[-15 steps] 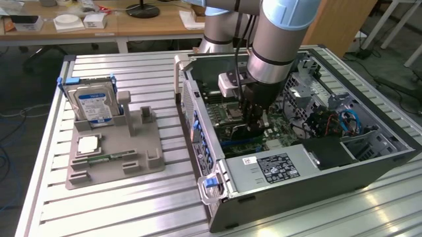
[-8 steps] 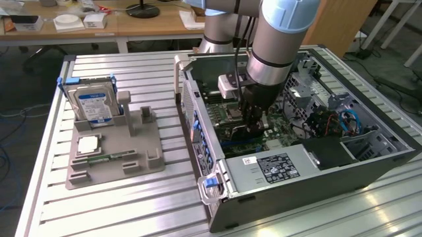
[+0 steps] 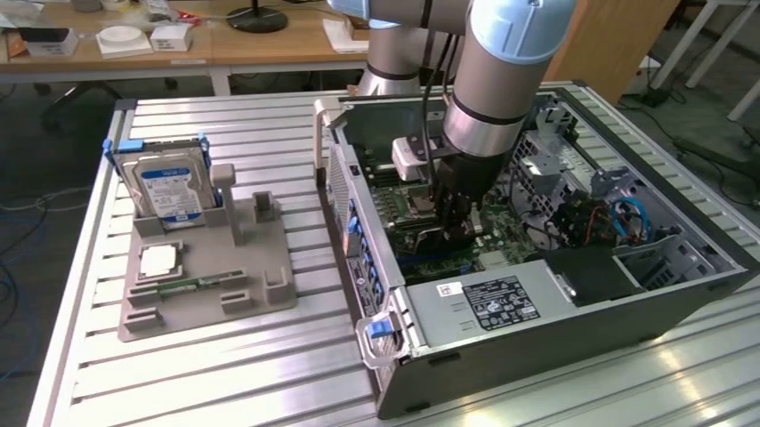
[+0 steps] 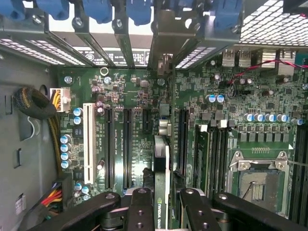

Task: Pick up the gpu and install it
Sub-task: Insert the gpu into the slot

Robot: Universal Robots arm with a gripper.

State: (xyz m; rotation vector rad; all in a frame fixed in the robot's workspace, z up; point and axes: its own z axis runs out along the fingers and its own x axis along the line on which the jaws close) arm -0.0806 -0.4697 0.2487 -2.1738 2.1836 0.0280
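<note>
The gpu [image 4: 161, 159] stands edge-on in the wrist view as a thin green card with a printed label. It runs along the motherboard [image 4: 120, 91], between the black expansion slots [image 4: 127, 144] and the memory slots [image 4: 216, 159]. My gripper [image 4: 162, 197] is shut on it, with one black finger [image 4: 140, 204] on each face. In the exterior view my gripper [image 3: 457, 233] reaches deep into the open computer case [image 3: 511, 307], over the board. I cannot tell whether the card is seated in a slot.
Blue card latches [image 4: 98, 9] and rear bracket openings line the case wall ahead of the card. A cable bundle [image 4: 33, 103] and the bare CPU socket [image 4: 255, 185] flank it. Beside the case, a grey fixture [image 3: 226, 276] holds a hard drive [image 3: 166, 182] and a memory stick [image 3: 196, 286].
</note>
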